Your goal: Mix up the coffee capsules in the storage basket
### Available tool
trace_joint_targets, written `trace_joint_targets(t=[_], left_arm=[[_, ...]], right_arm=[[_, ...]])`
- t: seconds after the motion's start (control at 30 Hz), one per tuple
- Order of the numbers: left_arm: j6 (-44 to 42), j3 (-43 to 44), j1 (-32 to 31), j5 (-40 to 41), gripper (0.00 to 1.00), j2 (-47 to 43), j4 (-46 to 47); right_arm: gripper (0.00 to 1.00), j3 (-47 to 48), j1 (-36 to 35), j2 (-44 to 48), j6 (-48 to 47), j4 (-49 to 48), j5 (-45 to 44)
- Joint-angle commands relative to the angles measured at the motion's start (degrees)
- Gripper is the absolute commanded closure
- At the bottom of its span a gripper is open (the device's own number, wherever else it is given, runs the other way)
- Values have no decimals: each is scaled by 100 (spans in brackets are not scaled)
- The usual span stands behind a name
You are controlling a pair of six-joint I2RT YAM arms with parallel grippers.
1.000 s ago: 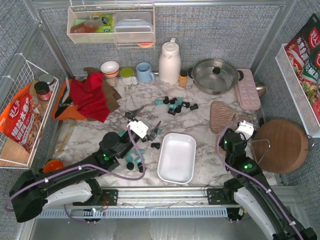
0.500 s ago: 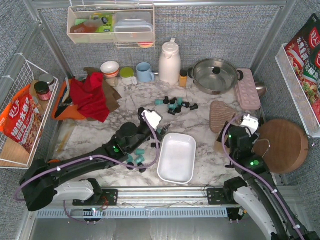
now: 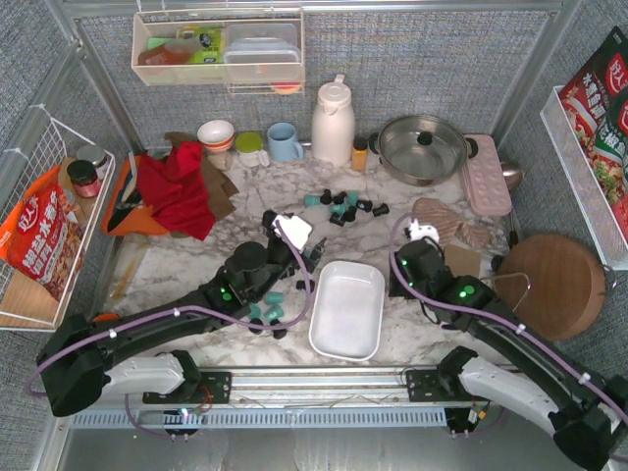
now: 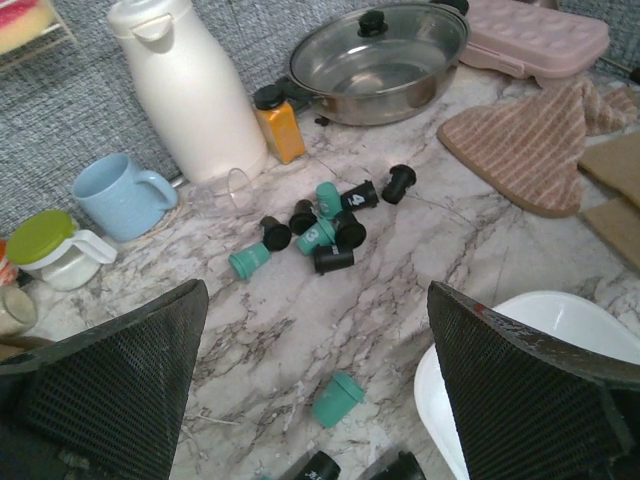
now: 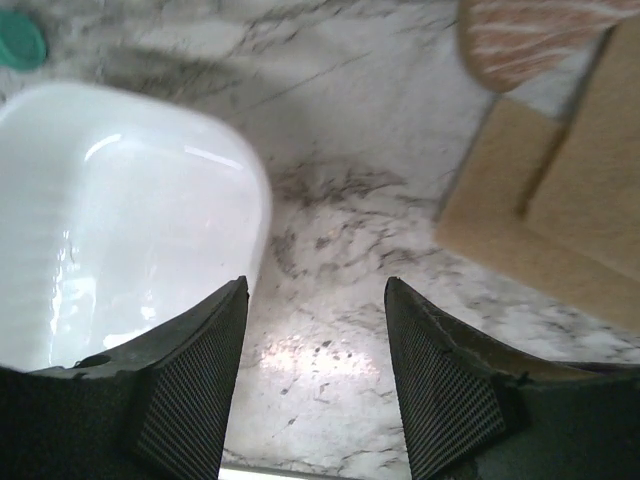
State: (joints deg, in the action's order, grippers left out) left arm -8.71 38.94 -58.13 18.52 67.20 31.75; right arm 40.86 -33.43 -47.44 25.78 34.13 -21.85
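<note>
Marble table (image 3: 177,270): my left gripper (image 4: 317,290) spread, empty, 11 o'clock of tray (image 3: 345,339); right gripper (image 5: 315,290) likewise, 2 o'clock; capsules (image 3: 343,204) at 12.

You get only part of the white shallow plastic tray (image 4: 580,325) in the left wrist view; the frame's edge cuts the rest. Two black coffee capsules (image 4: 316,466) are clipped at the bottom. From above, the left arm (image 3: 167,324) covers some teal and black pods (image 3: 274,298) toward the worktop's near edge. The right wrist view crops a teal capsule (image 5: 18,40).
</note>
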Motion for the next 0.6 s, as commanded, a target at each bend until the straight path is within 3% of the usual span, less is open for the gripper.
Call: trace_joint_targets(t=[0.0,0.4,0.57], left_arm=[[-195,-25,-10,167,1,-125,312],[-305,-119,-45,12,1,-364,381],[-358,-141,-76,-24,1,-391,390]], right_arm=[[39,-190,-518,-322,420,-275,-71],[42,-843,-1147,-1115,904,-1236,-76],[58,-996,-1157,-1179,1019,-1571,-51]])
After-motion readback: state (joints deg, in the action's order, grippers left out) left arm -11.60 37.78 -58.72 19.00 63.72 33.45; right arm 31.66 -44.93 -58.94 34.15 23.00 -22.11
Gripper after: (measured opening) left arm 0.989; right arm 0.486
